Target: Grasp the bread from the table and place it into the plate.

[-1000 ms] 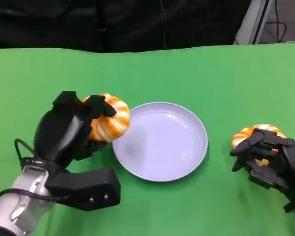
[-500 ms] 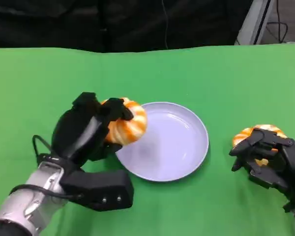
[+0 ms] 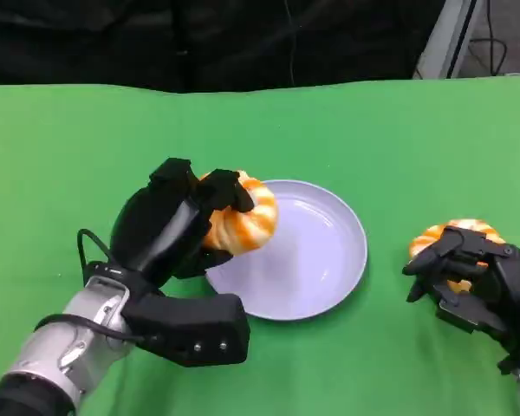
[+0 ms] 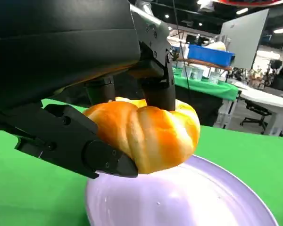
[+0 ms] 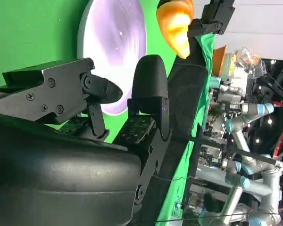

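Observation:
My left hand (image 3: 169,230) grips an orange-and-white twisted bread roll (image 3: 247,221) and holds it in the air over the left rim of the pale lilac plate (image 3: 321,260). In the left wrist view the roll (image 4: 151,134) is pinched between black fingers (image 4: 70,141) just above the plate (image 4: 193,197). A second roll (image 3: 442,236) lies on the green table at the right. My right hand (image 3: 477,282) sits against its near side with fingers curled and half hides it. The right wrist view shows those fingers (image 5: 148,94) with nothing between them.
The green table (image 3: 373,130) stretches wide behind the plate to a dark backdrop. From the right wrist, the plate (image 5: 115,52) and the lifted roll (image 5: 177,23) appear beyond my right hand.
My left hand has carried the roll to the right, from beside the plate to above its left rim. The right hand and the second roll have stayed put.

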`<control>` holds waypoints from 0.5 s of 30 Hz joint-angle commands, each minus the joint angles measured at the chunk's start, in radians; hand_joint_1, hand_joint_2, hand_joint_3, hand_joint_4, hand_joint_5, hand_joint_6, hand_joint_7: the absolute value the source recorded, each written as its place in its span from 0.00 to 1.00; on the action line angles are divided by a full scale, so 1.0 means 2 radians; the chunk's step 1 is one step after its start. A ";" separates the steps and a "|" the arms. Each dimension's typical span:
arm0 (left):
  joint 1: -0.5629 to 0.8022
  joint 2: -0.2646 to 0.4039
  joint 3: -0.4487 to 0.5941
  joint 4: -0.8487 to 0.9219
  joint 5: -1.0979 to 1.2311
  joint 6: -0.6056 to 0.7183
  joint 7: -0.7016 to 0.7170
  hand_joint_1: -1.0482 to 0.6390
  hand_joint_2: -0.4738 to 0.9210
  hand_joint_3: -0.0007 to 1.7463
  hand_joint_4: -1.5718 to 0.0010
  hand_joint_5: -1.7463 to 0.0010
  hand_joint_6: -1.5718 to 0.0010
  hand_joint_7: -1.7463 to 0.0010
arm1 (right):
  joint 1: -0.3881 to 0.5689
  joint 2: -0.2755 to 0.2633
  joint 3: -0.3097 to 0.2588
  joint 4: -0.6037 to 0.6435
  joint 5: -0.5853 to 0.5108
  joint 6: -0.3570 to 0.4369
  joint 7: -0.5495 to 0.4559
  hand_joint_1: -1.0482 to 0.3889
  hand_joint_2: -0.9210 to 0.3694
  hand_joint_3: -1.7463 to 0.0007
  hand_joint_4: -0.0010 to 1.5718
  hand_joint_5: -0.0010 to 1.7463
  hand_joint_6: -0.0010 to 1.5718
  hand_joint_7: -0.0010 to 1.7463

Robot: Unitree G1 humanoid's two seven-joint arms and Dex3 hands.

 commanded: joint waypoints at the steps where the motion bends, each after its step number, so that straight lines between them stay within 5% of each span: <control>1: -0.011 0.002 -0.002 0.008 0.000 -0.007 -0.006 0.55 1.00 0.16 0.77 0.01 0.68 0.15 | 0.004 -0.005 -0.001 -0.003 0.000 -0.006 -0.006 0.78 0.07 0.64 0.54 0.78 0.59 0.54; 15: -0.024 -0.008 -0.013 0.019 0.003 -0.010 -0.004 0.55 1.00 0.17 0.76 0.02 0.64 0.21 | 0.005 -0.005 0.000 -0.006 -0.002 -0.001 -0.010 0.78 0.08 0.63 0.55 0.78 0.59 0.54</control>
